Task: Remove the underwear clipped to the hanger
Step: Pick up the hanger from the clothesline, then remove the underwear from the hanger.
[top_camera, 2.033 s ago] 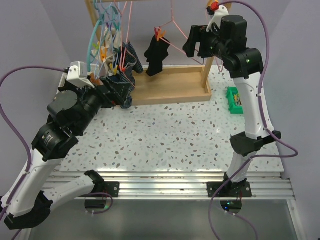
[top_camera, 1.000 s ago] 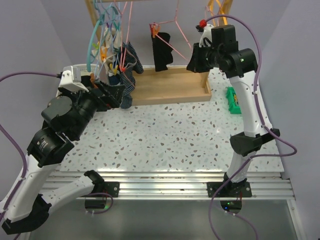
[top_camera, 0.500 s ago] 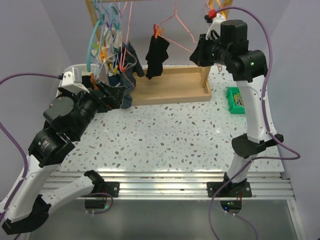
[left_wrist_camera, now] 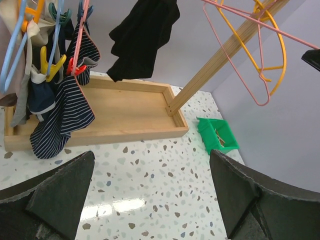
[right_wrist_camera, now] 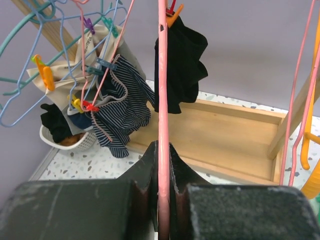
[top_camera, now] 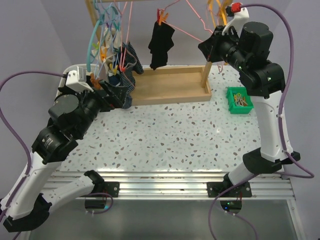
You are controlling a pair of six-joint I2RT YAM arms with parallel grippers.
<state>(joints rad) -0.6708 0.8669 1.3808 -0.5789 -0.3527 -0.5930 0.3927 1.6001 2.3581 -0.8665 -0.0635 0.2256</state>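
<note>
Top view: the right gripper (top_camera: 207, 47) was shut on the thin wire of the pink hanger (top_camera: 186, 31), which it held up at a tilt. Risk: the wire could twist or slip in that narrow pinch if the cloth got tugged hard, since the orange clip (top_camera: 161, 19) bit the underwear (top_camera: 161, 42) at one corner only. The underwear hung off the hanger's far end, apart from the right jaws. It was well apart from the left gripper (top_camera: 114, 95), which was wide open and empty beside the striped garments (top_camera: 127, 75).

Left wrist: left jaws were wide, nothing between them. Risk: reaching up could snag the striped garments (left_wrist_camera: 65, 105) instead. The underwear (left_wrist_camera: 145, 35) hung above and ahead, no contact.

Right wrist: the pink hanger (right_wrist_camera: 163, 125) sat pinched dead centre between the closed jaws. The underwear (right_wrist_camera: 182, 70) hung further along it, under the orange clip (right_wrist_camera: 174, 14), clear of the fingers.
</note>
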